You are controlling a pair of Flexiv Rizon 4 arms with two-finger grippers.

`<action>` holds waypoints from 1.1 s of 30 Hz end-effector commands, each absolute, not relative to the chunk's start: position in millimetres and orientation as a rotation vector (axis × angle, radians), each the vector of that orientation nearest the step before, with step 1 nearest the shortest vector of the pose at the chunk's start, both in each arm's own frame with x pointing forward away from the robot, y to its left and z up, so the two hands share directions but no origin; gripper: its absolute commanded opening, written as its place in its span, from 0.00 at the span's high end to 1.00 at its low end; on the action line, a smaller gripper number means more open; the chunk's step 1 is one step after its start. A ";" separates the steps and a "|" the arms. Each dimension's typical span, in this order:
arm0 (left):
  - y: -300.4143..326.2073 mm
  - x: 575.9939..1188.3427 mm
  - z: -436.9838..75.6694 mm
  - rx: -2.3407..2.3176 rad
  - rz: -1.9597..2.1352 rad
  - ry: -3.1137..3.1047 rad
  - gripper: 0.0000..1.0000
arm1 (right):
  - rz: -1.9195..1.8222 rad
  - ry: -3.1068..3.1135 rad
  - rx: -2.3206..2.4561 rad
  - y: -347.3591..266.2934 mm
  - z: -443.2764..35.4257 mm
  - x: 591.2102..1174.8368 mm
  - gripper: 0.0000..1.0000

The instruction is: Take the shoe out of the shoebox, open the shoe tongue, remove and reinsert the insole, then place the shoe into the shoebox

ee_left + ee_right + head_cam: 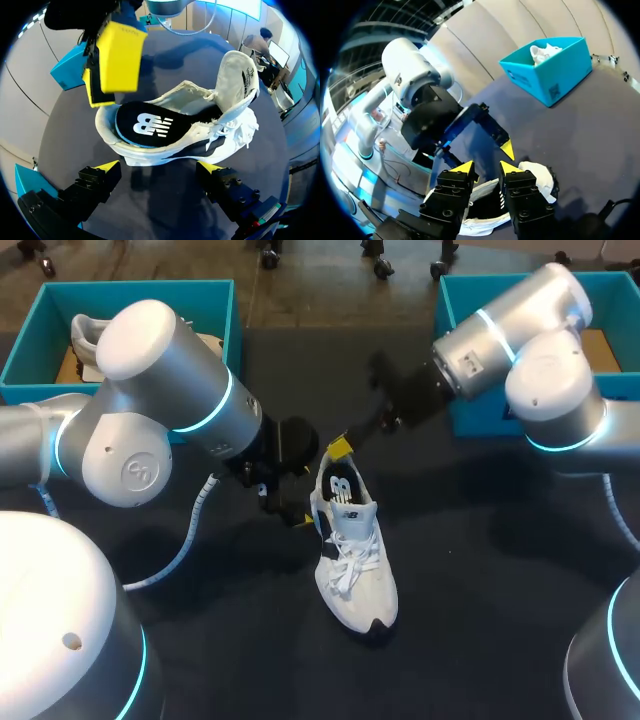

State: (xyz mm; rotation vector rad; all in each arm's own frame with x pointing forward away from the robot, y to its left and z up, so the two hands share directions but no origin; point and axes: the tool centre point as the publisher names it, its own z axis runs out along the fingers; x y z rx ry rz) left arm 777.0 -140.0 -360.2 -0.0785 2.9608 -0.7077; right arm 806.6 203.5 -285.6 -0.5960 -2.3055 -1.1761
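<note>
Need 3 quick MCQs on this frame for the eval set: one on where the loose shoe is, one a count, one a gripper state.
1. Where is the shoe with the black insole?
A) in a box
B) on the table
C) lifted into the air

2. How many teal shoeboxes are on the table?
A) one
B) three
C) two

3. The left gripper is:
A) open
B) shut on the laces
C) shut on the insole

Answers:
1 B: the shoe lies flat on the table between the arms.
2 C: one stands at each far corner.
3 A: its fingers stand wide apart, gripping nothing.
</note>
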 end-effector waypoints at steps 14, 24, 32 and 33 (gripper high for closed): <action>-140.7 776.8 -360.5 -0.079 -0.703 2.960 0.00 | -1.184 -2.220 -0.890 182.7 -271.0 798.4 0.85; -112.4 783.9 -322.9 -0.051 -0.756 3.002 0.00 | -1.149 -2.169 -1.044 169.1 -286.8 798.9 1.00; -92.7 801.3 -296.8 0.024 -0.781 3.049 0.00 | -1.148 -2.138 -1.188 163.4 -287.6 792.2 1.00; -90.1 803.4 -293.2 0.044 -0.761 3.048 0.00 | -1.149 -2.137 -1.208 163.0 -286.9 792.1 1.00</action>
